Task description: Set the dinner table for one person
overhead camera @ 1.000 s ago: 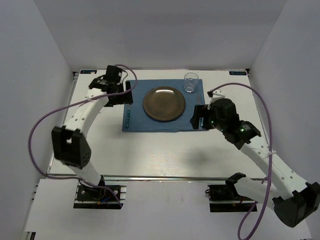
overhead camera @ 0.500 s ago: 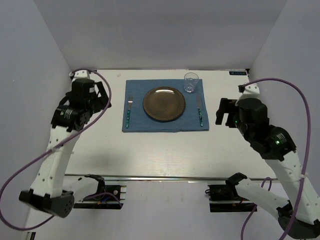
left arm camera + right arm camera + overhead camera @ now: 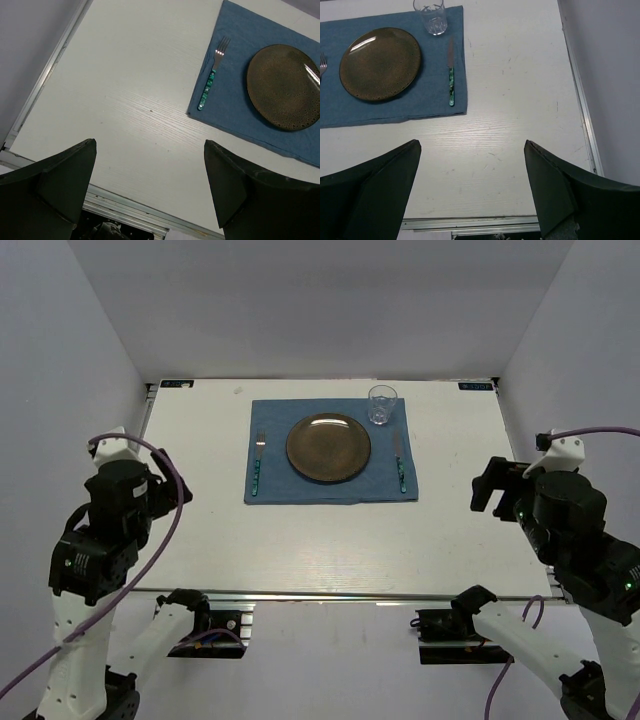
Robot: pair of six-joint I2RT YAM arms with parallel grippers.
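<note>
The white dinner table [image 3: 300,540] holds a blue placemat [image 3: 330,492] with a brown plate [image 3: 328,447] at its middle, a green-handled fork [image 3: 257,465] on its left, a green-handled knife [image 3: 401,470] on its right and a clear glass [image 3: 381,405] at its far right corner. My left gripper [image 3: 170,490] is open and empty, high over the table's left edge. My right gripper [image 3: 495,490] is open and empty, high over the right edge. The left wrist view shows the fork [image 3: 212,82] and plate [image 3: 285,87]; the right wrist view shows the knife [image 3: 451,75], glass [image 3: 432,15] and plate [image 3: 380,62].
White walls close in the table at the back and both sides. A metal rail [image 3: 320,595] runs along the front edge, with the arm bases below it. Purple cables loop beside both arms.
Both arms have pulled back from the placemat toward the near corners and risen. The left gripper left the fork side, the right gripper left the knife side. The setting has not moved.
</note>
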